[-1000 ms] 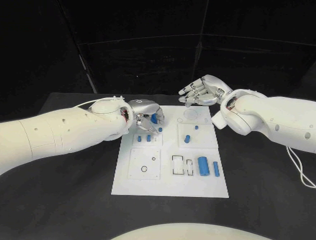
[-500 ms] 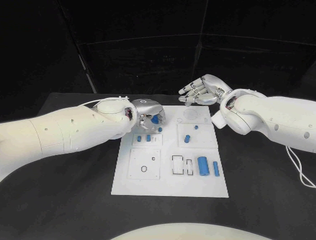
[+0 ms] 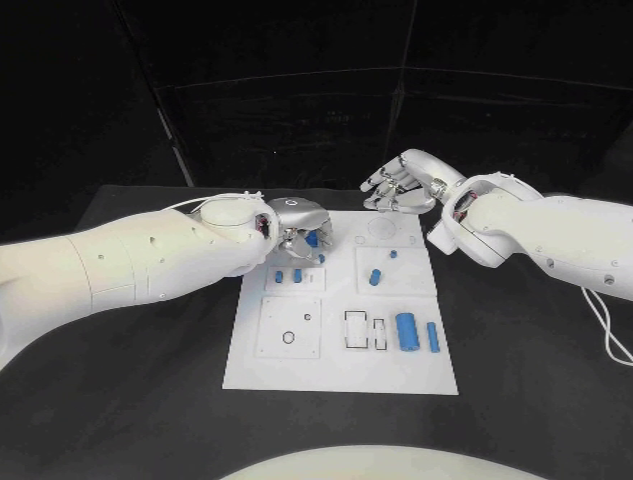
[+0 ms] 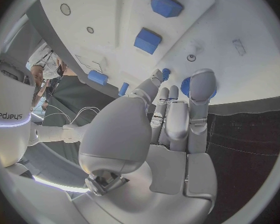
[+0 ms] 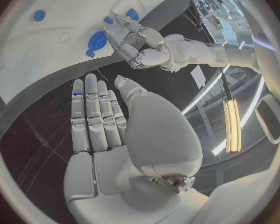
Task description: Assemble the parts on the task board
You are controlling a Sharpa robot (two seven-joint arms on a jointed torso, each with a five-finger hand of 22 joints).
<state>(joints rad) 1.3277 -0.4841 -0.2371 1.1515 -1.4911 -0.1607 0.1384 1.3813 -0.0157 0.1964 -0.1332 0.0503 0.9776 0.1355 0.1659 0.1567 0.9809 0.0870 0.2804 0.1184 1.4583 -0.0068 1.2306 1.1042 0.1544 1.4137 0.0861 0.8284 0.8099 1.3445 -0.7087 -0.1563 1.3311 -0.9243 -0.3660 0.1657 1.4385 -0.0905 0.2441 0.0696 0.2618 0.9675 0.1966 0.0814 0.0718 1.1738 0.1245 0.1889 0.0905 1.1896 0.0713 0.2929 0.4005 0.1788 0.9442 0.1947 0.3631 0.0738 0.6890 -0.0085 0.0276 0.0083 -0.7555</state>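
we see a dark room with bright light from above on the task board; soft shadows under the arms; wrist views bend edges strongly; rims blur.

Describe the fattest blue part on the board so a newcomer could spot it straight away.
Start at the white board in the middle of the black table and go to its near right corner. Two blue cylinders lie there side by side; the wide blue cylinder is the left one, much thicker than the thin blue rod beside it.
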